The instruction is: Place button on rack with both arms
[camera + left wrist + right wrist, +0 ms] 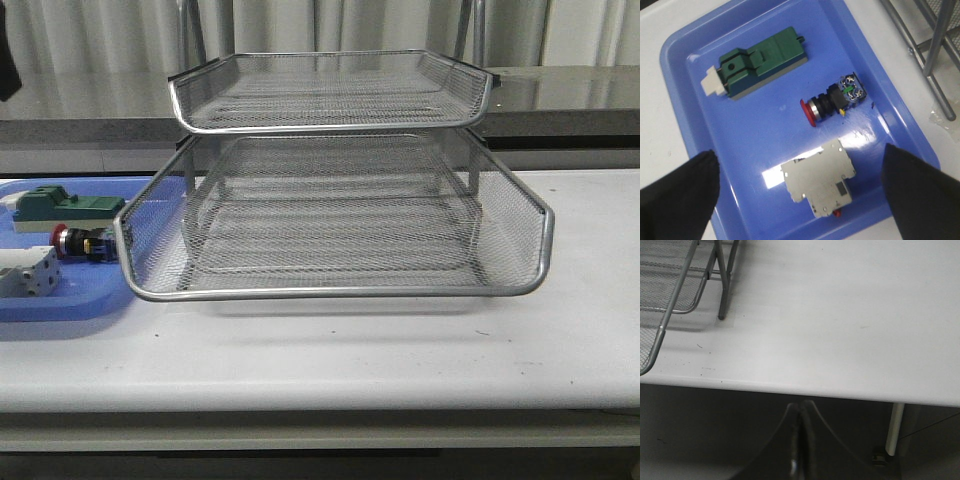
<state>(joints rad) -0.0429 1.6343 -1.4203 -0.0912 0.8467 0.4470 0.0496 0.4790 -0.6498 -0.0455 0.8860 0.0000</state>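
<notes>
Black wedge fingers [680, 195] of the left gripper [800, 192] frame your left wrist view, spread wide apart with nothing between them. You see them hover over the blue tray [685, 55]. Directly between the fingers lies the white blocky component [817, 182]. Just beyond it lies the button [832, 101] on its side, red head toward the tray's middle, blue and yellow rear parts toward the rack leg [935, 45]. It is clear of both fingers. Farther on lies the green block [760, 62].

You find the right gripper [799, 450] with its fingers pressed together, holding nothing, above table height and well apart from the button.

From the front, you see the button [80, 242] in the blue tray [60, 300], just left of the rack [335, 290].
</notes>
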